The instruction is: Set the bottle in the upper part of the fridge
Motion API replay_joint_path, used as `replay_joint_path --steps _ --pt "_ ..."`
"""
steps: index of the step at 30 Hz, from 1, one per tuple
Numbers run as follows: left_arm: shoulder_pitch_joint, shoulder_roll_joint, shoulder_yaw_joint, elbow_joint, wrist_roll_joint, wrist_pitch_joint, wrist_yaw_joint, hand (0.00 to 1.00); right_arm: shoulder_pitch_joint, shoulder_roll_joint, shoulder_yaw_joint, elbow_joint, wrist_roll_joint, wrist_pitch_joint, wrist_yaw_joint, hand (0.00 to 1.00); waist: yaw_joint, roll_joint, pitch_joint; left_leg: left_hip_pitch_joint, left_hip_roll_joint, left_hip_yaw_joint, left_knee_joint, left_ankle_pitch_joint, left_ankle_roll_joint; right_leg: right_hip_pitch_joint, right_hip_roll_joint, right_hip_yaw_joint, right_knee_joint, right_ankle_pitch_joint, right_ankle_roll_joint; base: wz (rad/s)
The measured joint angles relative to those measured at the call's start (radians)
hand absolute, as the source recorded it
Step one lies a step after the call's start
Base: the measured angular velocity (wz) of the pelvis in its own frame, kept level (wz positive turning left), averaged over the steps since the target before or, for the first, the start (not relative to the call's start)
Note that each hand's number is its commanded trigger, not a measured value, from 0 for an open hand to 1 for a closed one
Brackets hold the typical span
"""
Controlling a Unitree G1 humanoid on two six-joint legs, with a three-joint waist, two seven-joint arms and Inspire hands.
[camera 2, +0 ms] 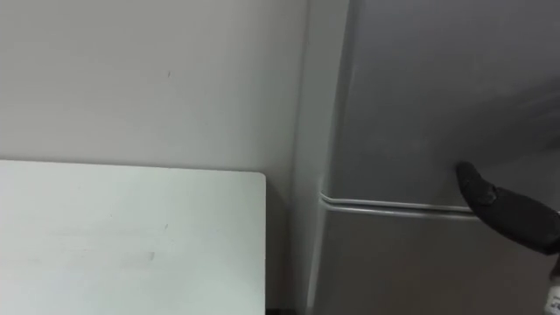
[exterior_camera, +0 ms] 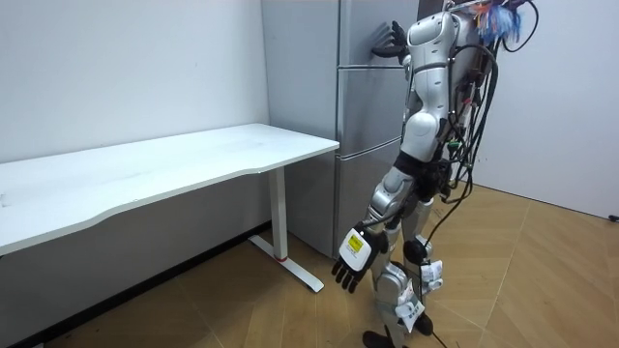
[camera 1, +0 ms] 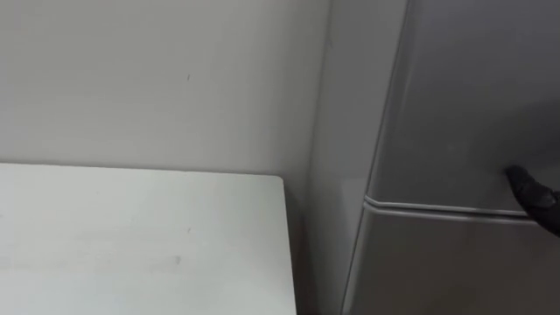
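Note:
A tall grey fridge (exterior_camera: 363,126) stands against the wall with all three doors closed. Its upper door (camera 1: 472,96) meets the middle door (camera 1: 437,262) at a thin seam. My right hand (camera 2: 499,206) is raised to that seam at the right edge of the eye views, a dark straight finger lying against the upper door's bottom edge. In the room view the right hand (exterior_camera: 390,41) rests on the fridge front with fingers spread. My left hand (exterior_camera: 351,263) hangs open by my thigh. I stand close in front of the fridge.
A white table (camera 1: 131,236) stands to my left against the pale wall, its right end a narrow gap from the fridge's side. In the room view the table (exterior_camera: 145,174) rests on a white leg over wooden floor.

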Motion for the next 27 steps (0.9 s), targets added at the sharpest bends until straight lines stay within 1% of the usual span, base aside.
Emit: replay_joint_path --steps 2,4,6,7,8,9,10,12,14,18,19,20,23,25,27 --pt "0.002 0.0 0.0 0.002 -0.001 0.0 0.0 0.0 0.0 0.0 -0.001 0.0 0.001 0.0 0.0 0.0 -0.002 -0.003 -0.0008 0.003 -0.001 0.0 0.0 0.0 0.0 0.003 -0.001 -0.001 0.0 0.0 0.001 0.04" --pt "0.003 0.0 0.003 0.001 -0.001 -0.001 0.0 0.0 0.0 0.0 -0.008 0.004 0.002 0.0 0.0 0.0 -0.005 -0.001 0.0001 0.002 -0.001 -0.003 0.0 0.0 0.0 0.003 -0.001 -0.002 -0.004 0.0 0.002 0.06" --pt "0.021 0.0 0.006 -0.014 0.0 -0.002 0.0 0.0 0.0 -0.001 -0.023 0.007 0.008 -0.002 0.003 0.0 -0.024 -0.003 -0.0026 0.001 -0.003 -0.013 0.0 0.0 0.001 0.009 -0.003 -0.014 -0.014 0.001 0.004 0.13" --pt "0.023 0.0 0.007 -0.015 -0.001 -0.002 0.0 0.0 0.0 -0.003 -0.027 0.007 0.014 -0.002 0.003 0.0 -0.026 -0.003 -0.0027 0.0 -0.003 -0.013 0.0 0.0 0.002 0.009 -0.003 -0.016 -0.014 0.001 0.004 0.1" --pt "0.026 0.0 0.007 -0.015 -0.003 -0.002 0.002 0.0 0.0 -0.006 -0.041 0.008 0.034 -0.005 0.002 0.0 -0.037 -0.004 -0.0037 -0.002 -0.003 -0.016 0.0 0.0 0.002 0.01 -0.003 -0.018 -0.015 0.002 0.005 0.09" --pt "0.035 0.0 0.007 -0.014 -0.005 -0.002 0.006 0.0 0.0 -0.016 -0.053 0.009 0.066 -0.007 0.001 0.0 -0.049 -0.004 -0.0069 -0.003 -0.003 -0.019 0.0 0.0 0.003 0.011 -0.004 -0.019 -0.015 0.002 0.006 0.08" --pt "0.039 -0.001 0.007 -0.014 -0.004 -0.002 0.007 0.0 0.0 -0.027 -0.061 0.011 0.083 -0.006 0.001 0.0 -0.05 -0.004 -0.0076 -0.001 -0.003 -0.019 0.0 0.001 0.003 0.013 -0.003 -0.019 -0.015 0.002 0.006 0.04" --pt "0.041 -0.002 0.008 -0.012 -0.001 -0.002 0.007 0.0 0.0 -0.083 -0.094 0.045 0.133 -0.002 -0.011 0.0 -0.052 -0.005 -0.0077 0.003 -0.003 -0.021 0.0 0.0 0.003 0.021 -0.004 -0.02 -0.017 0.002 0.007 0.0" --pt "0.038 -0.005 0.024 -0.013 -0.001 -0.003 0.007 0.0 0.0 -0.093 -0.139 0.046 0.157 0.006 -0.016 0.0 -0.054 -0.003 -0.0077 -0.001 -0.004 -0.024 0.0 0.0 0.003 0.015 -0.004 -0.021 -0.019 0.0 0.007 0.06" --pt "0.042 -0.006 0.061 -0.013 -0.002 -0.003 0.007 0.0 0.008 -0.098 -0.23 0.067 0.205 0.006 -0.052 0.0 -0.068 0.0 -0.0105 0.0 -0.002 -0.024 -0.003 0.0 0.002 0.017 0.0 -0.026 -0.032 -0.001 0.007 0.05" --pt "0.043 -0.006 0.064 -0.013 -0.002 -0.003 0.007 0.0 0.01 -0.098 -0.239 0.076 0.206 0.006 -0.056 0.0 -0.071 0.002 -0.0107 0.001 -0.002 -0.024 -0.004 0.0 0.002 0.019 0.0 -0.026 -0.033 -0.001 0.007 0.0" --pt "0.045 -0.006 0.069 -0.013 -0.002 -0.003 0.007 0.0 0.019 -0.098 -0.25 0.091 0.208 0.01 -0.067 0.0 -0.078 0.001 -0.0103 0.003 -0.004 -0.023 -0.005 0.0 0.002 0.022 0.0 -0.026 -0.033 -0.001 0.007 0.0" --pt "0.044 -0.007 0.081 -0.027 0.0 -0.003 0.009 0.0 0.076 -0.098 -0.282 0.092 0.224 0.016 -0.098 0.0 -0.082 0.005 -0.008 0.003 -0.003 -0.021 -0.006 0.0 0.002 0.022 0.001 -0.021 -0.034 -0.001 0.007 -0.01" --pt "0.043 -0.007 0.087 -0.039 -0.001 -0.003 0.009 0.0 0.113 -0.098 -0.286 0.102 0.244 0.017 -0.122 0.0 -0.083 0.009 -0.008 0.003 -0.003 -0.017 -0.008 0.001 0.002 0.024 0.0 -0.018 -0.034 -0.002 0.007 -0.05" --pt "0.043 -0.008 0.09 -0.041 -0.003 -0.002 0.01 0.0 0.156 -0.095 -0.286 0.156 0.248 0.019 -0.14 0.0 -0.084 0.008 -0.0074 0.003 -0.004 -0.014 -0.008 0.0 0.002 0.026 -0.001 -0.018 -0.035 -0.003 0.007 -0.04"
